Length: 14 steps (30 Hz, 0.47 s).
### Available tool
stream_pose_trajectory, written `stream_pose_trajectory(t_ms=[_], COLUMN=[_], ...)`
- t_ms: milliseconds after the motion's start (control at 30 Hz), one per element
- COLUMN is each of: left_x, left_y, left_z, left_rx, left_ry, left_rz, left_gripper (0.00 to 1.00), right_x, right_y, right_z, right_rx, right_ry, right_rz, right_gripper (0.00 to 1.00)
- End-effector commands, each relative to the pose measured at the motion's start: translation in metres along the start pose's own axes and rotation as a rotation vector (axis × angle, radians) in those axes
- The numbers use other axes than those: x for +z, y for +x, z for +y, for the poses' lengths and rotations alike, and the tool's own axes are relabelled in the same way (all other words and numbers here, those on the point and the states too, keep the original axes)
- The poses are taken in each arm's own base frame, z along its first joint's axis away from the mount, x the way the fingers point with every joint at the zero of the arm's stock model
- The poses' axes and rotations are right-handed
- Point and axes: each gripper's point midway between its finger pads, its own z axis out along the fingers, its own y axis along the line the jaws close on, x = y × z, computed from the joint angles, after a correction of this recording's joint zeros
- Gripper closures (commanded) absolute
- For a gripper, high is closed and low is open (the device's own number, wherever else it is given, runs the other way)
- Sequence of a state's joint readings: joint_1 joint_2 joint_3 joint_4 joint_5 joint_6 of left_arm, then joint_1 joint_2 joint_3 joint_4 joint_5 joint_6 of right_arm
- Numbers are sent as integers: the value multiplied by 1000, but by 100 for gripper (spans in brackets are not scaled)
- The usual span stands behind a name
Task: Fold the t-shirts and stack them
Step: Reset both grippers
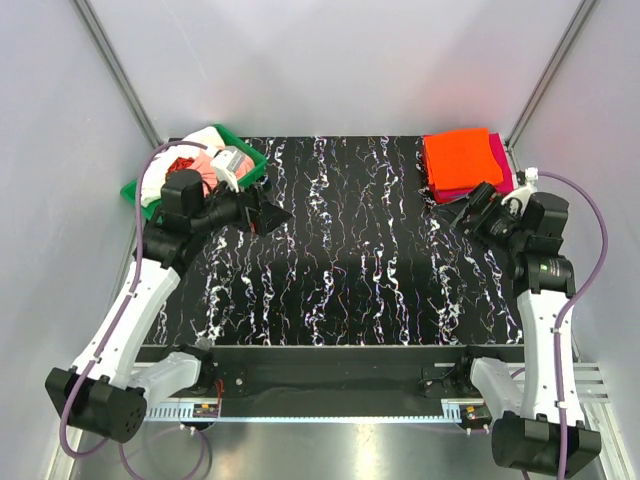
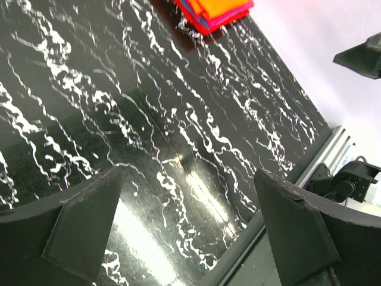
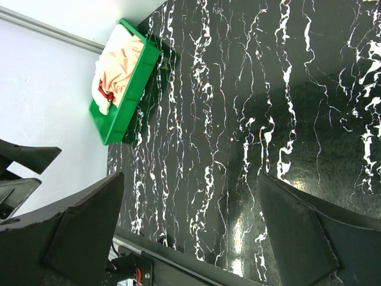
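A folded stack sits at the table's far right corner: a bright orange t-shirt (image 1: pixel 458 155) on top of a magenta-pink one (image 1: pixel 500 160). It also shows at the top of the left wrist view (image 2: pixel 217 9). Unfolded pale pink, white and red t-shirts (image 1: pixel 195 165) lie heaped in a green tray (image 1: pixel 255 165) at the far left, also in the right wrist view (image 3: pixel 116 65). My left gripper (image 1: pixel 278 216) is open and empty, held above the table beside the tray. My right gripper (image 1: pixel 455 212) is open and empty just in front of the folded stack.
The black marbled table (image 1: pixel 340 260) has grey walls on three sides. A metal rail (image 1: pixel 330 410) runs along the near edge between the arm bases.
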<state>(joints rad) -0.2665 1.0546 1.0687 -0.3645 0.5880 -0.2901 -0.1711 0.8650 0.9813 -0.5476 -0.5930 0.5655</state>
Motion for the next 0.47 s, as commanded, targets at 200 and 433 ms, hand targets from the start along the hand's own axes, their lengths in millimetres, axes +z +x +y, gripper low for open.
stream_pose_trajectory(t_ms=[200,433], left_x=[4,6], left_y=[-14,-12], left_z=[-7,-11], left_rx=[20,6], left_ry=[52,85], left_rz=[-58,-48], left_gripper=[1,1], right_x=[5,5], right_y=[-14,-17], right_z=[1,2], right_rx=[-16,-26], right_ry=[3,2], right_rz=[-43,-47], right_gripper=[0,0])
